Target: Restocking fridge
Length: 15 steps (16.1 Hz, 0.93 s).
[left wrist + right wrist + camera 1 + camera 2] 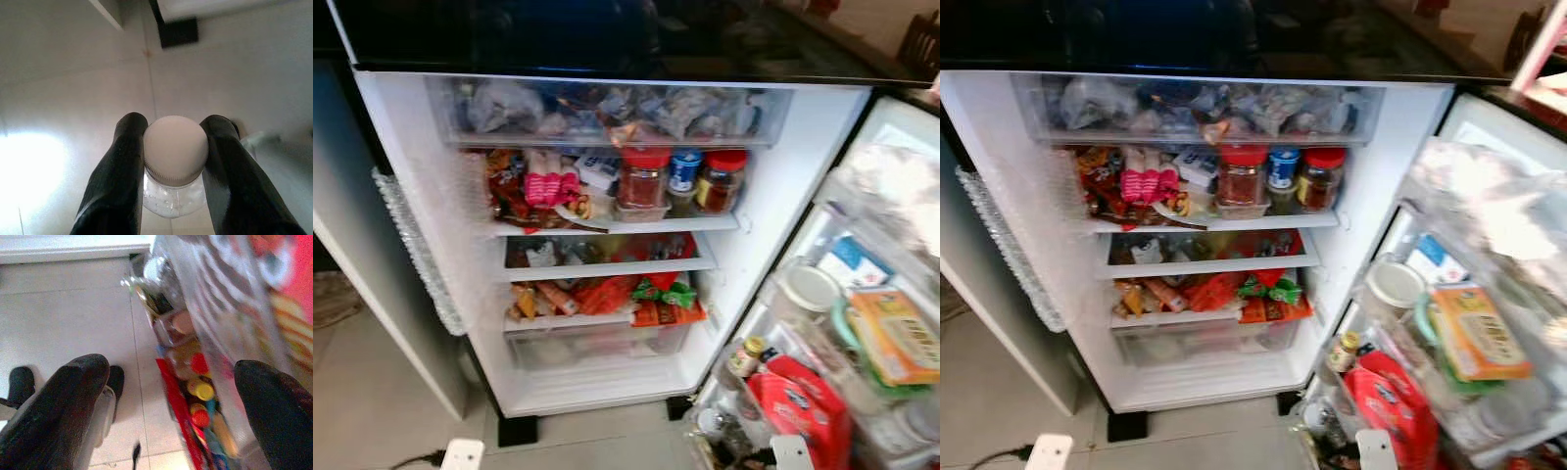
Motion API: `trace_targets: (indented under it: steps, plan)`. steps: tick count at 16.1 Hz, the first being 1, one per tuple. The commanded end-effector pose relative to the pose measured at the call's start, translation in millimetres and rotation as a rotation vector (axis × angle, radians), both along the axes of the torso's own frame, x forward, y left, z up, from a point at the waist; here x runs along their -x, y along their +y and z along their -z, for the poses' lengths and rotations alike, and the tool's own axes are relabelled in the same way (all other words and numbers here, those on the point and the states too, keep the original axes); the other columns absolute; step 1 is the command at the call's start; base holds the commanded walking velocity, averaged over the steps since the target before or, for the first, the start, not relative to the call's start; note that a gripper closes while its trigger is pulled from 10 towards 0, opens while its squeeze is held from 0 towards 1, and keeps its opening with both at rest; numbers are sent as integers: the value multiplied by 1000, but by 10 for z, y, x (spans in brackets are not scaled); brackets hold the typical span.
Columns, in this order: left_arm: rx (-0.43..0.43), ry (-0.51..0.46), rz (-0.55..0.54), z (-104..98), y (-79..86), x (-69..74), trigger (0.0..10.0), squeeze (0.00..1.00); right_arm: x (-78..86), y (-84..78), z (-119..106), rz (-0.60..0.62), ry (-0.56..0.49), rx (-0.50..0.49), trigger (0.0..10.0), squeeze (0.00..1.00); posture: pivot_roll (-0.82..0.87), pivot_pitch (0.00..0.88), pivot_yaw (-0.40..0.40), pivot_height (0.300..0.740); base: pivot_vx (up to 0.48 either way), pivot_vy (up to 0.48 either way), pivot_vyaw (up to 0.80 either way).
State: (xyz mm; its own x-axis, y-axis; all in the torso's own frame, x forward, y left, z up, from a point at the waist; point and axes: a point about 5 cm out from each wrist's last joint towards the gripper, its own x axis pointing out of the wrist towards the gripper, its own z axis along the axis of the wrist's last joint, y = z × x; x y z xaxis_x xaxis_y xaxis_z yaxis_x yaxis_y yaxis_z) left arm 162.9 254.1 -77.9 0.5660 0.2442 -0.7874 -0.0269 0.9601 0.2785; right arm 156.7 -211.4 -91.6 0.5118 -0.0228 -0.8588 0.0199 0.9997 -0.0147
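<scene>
Two black fingers of the left gripper (173, 166) are squeezing a white-capped clear bottle (174, 161) over the tiled floor (73, 98); the right gripper (171, 396) is hanging wide open beside the fridge door shelves (220, 333).

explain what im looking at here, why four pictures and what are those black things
This is a walking household robot restocking an open fridge. The two wide pictures come from cameras in its head, looking at shelves packed with food, including red-lidded jars, and a full door rack on the right. The other two come from cameras on its wrists. The black things are its fingers. The left gripper has its jaws closed on a clear bottle with a white cap, above the tiled floor. The right gripper has its jaws open, holding nothing, beside the door rack.
</scene>
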Motion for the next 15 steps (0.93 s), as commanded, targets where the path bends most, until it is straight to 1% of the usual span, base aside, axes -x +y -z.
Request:
trace_targets:
  steps: [1, 4, 7, 8, 9, 10, 11, 13, 15]
  plan:
    - [4, -26, 16, 15, -96, -12, 10000, 0, 27, -45, 2, 16, 5, 4, 10000, 0, 50, 0, -74, 740, 0, 0, 0]
    - [-29, -117, 39, -39, -88, -61, 10000, 0, 44, -32, 11, 16, 9, -2, 10000, 0, 40, 0, -50, 740, 0, 0, 0]
    - [-27, -199, 34, -86, -80, -86, 10000, 0, 65, -14, 22, 19, 10, -10, 10000, 0, 27, 0, -30, 740, 0, 0, 0]
    - [-18, -444, 82, -489, -180, -755, 10000, 0, 68, -10, 24, 20, 10, -12, 10000, 0, 25, 0, -27, 740, 0, 0, 0]
    - [-29, -628, 117, -859, -275, -1180, 10000, 0, 71, -7, 25, 20, 10, -14, 10000, 0, 19, 0, -25, 740, 0, 0, 0]
    - [-23, -701, 127, -975, -329, -1276, 10000, 0, 75, -8, 26, 19, 11, -13, 10000, 0, 14, 0, -24, 740, 0, 0, 0]
    - [-15, -725, 130, -1006, -353, -1300, 10000, 0, 77, -10, 26, 19, 12, -12, 10000, 0, 13, 0, -23, 740, 0, 0, 0]
    - [19, -777, 173, -1070, -468, -1354, 10000, 0, 84, -13, 28, 20, 11, -13, 10000, 0, 9, 0, -21, 740, 0, 0, 0]
    - [53, -794, 185, -1063, -539, -1346, 10000, 0, 89, -13, 29, 17, 11, -14, 10000, 0, 8, 0, -21, 740, 0, 0, 0]
